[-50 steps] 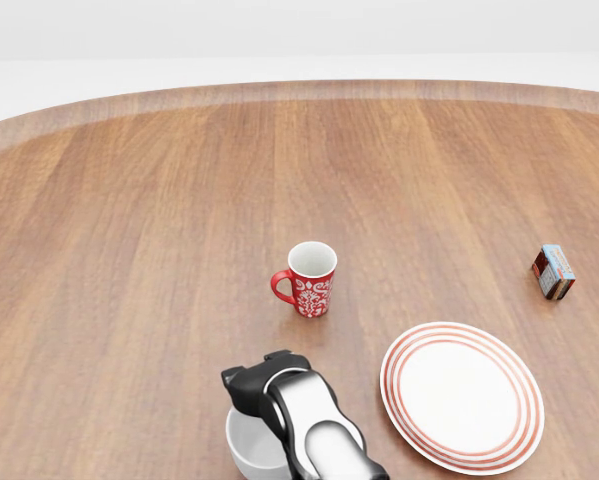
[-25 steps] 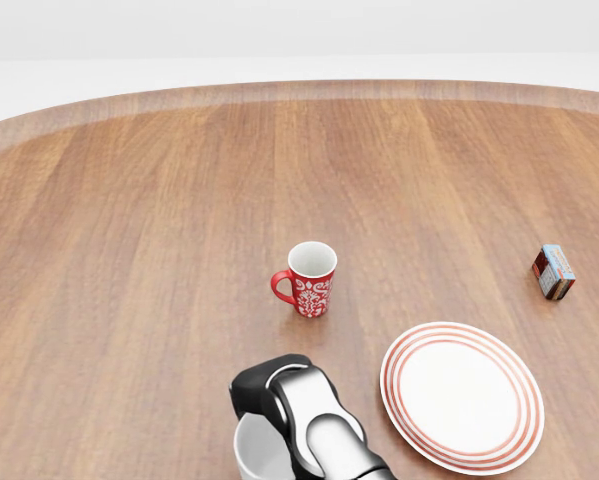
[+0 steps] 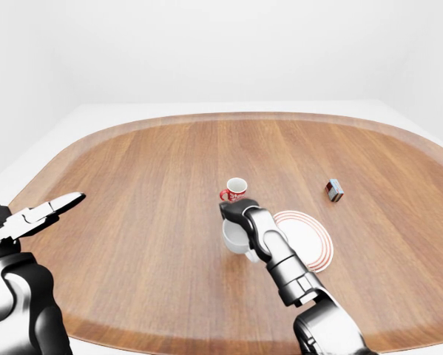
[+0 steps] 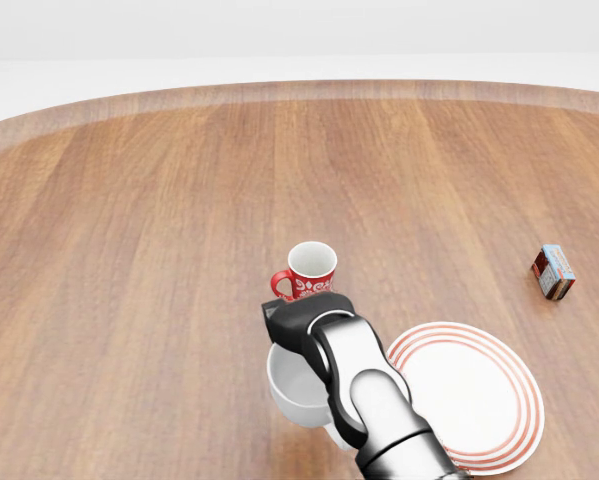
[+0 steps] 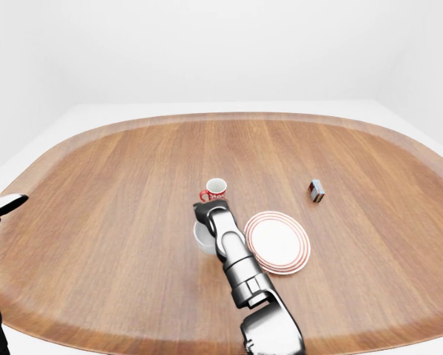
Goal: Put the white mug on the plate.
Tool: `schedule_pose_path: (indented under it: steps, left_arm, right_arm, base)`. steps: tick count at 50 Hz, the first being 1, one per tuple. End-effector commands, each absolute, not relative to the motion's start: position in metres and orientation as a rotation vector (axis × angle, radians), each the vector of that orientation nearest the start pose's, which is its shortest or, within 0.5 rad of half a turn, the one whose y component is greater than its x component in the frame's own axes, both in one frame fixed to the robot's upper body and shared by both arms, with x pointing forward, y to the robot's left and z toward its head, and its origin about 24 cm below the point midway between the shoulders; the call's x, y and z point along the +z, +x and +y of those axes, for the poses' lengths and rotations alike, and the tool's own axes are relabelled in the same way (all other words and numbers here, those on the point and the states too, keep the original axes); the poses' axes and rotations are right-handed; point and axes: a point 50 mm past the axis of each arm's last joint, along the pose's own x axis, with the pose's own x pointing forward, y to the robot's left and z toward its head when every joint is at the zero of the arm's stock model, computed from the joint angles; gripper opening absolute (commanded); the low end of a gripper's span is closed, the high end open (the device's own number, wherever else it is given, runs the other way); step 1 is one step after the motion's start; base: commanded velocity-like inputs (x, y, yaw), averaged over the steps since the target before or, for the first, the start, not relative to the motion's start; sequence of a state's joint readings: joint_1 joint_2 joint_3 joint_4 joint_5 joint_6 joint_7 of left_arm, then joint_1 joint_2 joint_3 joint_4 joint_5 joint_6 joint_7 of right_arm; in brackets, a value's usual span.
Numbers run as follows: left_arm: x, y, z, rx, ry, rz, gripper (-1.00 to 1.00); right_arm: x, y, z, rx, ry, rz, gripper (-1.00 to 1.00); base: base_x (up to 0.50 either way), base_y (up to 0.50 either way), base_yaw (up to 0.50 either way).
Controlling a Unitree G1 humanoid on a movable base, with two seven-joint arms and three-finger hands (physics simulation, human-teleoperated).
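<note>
Since the earlier head views, right hand (image 4: pixel 299 318) and white mug (image 4: pixel 297 388) have travelled up-frame together, so the mug appears gripped and lifted, though finger closure is hidden. It hangs just left of the striped plate (image 4: pixel 479 400), not yet over it, with the red patterned mug (image 4: pixel 311 272) just beyond; left hand (image 3: pixel 47 211) idles with fingers spread

The table (image 4: pixel 129 250) showed a warm brown wood veneer with long straight grain, smooth and faintly satin, edged by a paler wooden rim. The white mug (image 4: pixel 294 385) looked like plain glazed ceramic, smooth with a soft sheen. The red mug (image 4: pixel 310 278) was glossy too, red with a white printed pattern and a white inside. The plate (image 4: pixel 479 400) appeared as smooth white ceramic ringed with thin red lines. The right hand (image 4: pixel 304 318) was matt black plastic, its forearm a polished silver metal with bright highlights. The left hand (image 3: pixel 47 211) looked mostly black with polished silver parts. The small box (image 4: pixel 553 271) seemed printed card.
</note>
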State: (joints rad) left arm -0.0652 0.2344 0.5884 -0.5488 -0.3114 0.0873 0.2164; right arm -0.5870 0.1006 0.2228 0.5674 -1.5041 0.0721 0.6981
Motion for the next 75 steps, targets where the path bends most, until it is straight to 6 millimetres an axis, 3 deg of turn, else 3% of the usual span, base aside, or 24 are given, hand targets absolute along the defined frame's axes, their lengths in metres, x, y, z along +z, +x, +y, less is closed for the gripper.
schedule_pose_path:
  steps: [1,5,11,15,27,45,64,75]
  left_arm:
    - [0.200,0.192,0.291,0.604,-0.015,-0.647,1.00]
    - [0.201,0.192,0.290,0.601,-0.011,-0.652,1.00]
    - [0.202,0.192,0.290,0.603,-0.011,-0.655,1.00]
    - [0.203,0.190,0.292,0.610,-0.015,-0.664,1.00]
    - [0.203,0.192,0.291,0.606,-0.013,-0.659,1.00]
    - [0.204,0.191,0.291,0.606,-0.012,-0.668,1.00]
    - [0.205,0.191,0.290,0.604,-0.012,-0.672,1.00]
    - [0.204,0.191,0.290,0.605,-0.012,-0.665,1.00]
  right_arm:
    - [0.119,0.359,-0.102,0.452,-1.673,0.231,-1.00]
    - [0.137,0.370,-0.137,0.343,-1.672,0.290,-1.00]
    - [0.112,0.388,-0.175,0.410,-1.659,0.564,-1.00]
    - [0.104,0.394,-0.203,0.457,-1.548,0.725,-1.00]
    - [0.088,0.383,-0.238,0.482,-1.357,0.860,-1.00]
    - [0.047,0.365,-0.243,0.458,-1.166,0.869,-1.00]
    - [0.052,0.369,-0.247,0.385,-1.250,0.826,-1.00]
    - [0.045,0.366,-0.245,0.400,-1.315,0.841,-1.00]
  base:
    - [0.00,0.00,0.00]
    - [0.00,0.00,0.00]
    - [0.00,0.00,0.00]
    - [0.00,0.00,0.00]
    - [0.00,0.00,0.00]
    - [0.00,0.00,0.00]
    - [0.00,0.00,0.00]
    - [0.00,0.00,0.00]
